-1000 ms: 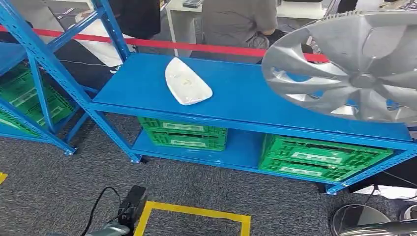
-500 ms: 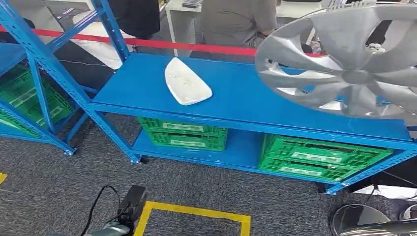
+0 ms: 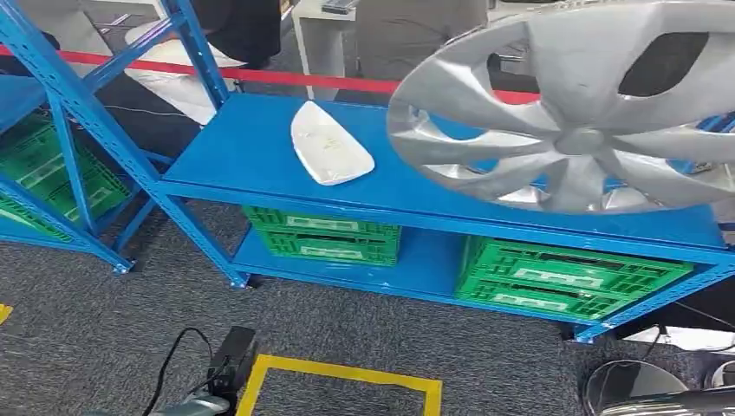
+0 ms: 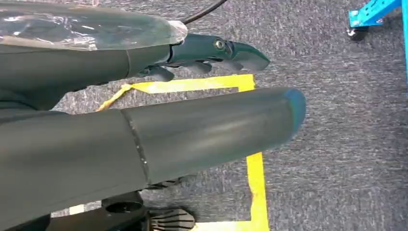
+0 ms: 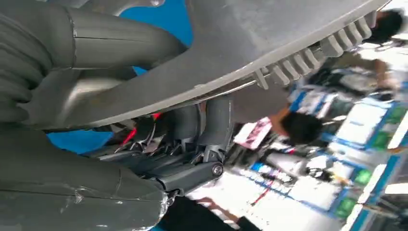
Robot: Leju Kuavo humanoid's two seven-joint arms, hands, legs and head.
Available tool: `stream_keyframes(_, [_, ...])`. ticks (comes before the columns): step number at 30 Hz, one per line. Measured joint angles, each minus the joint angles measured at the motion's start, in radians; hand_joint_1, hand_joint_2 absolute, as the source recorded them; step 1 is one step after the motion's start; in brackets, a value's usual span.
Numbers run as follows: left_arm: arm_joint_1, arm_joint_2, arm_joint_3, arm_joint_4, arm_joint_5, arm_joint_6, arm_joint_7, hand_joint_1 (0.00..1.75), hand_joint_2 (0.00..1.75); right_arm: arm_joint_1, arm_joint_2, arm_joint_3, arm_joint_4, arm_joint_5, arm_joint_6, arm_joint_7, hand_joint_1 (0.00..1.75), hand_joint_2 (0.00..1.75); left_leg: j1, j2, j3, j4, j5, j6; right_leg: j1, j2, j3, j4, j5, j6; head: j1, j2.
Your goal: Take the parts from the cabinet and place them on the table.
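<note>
The right hand (image 5: 159,139) gripped the silver wheel cover (image 3: 572,113) by its rim, above the blue shelf's (image 3: 260,156) right end. The left hand (image 4: 192,125) hung with fingers apart, holding nothing. Green crates (image 3: 325,234) sat beneath.

Two stacks of green crates (image 3: 329,235) sat on the lower shelf, with more green crates (image 3: 45,178) in the neighbouring blue rack (image 3: 65,117) to the left. A red barrier tape (image 3: 286,80) ran behind, with people (image 3: 416,39) standing beyond it. Yellow tape (image 3: 342,377) marked a square on the grey carpet (image 3: 104,321), beside a black cable (image 3: 169,368).
</note>
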Motion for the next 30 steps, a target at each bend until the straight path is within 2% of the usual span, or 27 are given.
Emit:
stream_keyframes(3, [0.000,-0.001,0.000,0.000,0.000,0.004,0.000,0.00,0.00,0.000,0.000,0.004,0.002,-0.035,-0.018,-0.036,1.75,1.75,0.000,0.000,0.000,0.000,0.000,0.000,0.000,0.000,0.000,0.000,0.000,0.000,0.000,0.000])
stream_keyframes(10, [0.000,-0.003,0.001,0.000,-0.003,0.007,0.000,0.00,0.00,0.020,0.000,0.015,0.001,-0.109,-0.021,-0.059,1.75,1.75,0.000,0.000,0.000,0.000,0.000,0.000,0.000,0.000,0.000,0.000,0.000,0.000,0.000,0.000])
stream_keyframes(17, [0.000,-0.005,0.001,0.000,-0.006,0.007,0.003,0.00,0.00,0.046,0.002,0.024,0.000,-0.145,0.020,-0.113,1.75,1.75,0.000,0.000,0.000,0.000,0.000,0.000,0.000,0.000,0.000,0.000,0.000,0.000,0.000,0.000])
stream_keyframes(30, [0.000,-0.005,0.001,0.000,-0.008,0.007,0.003,0.00,0.00,0.061,0.002,0.031,-0.004,-0.143,0.029,-0.129,1.75,1.75,0.000,0.000,0.000,0.000,0.000,0.000,0.000,0.000,0.000,0.000,0.000,0.000,0.000,0.000])
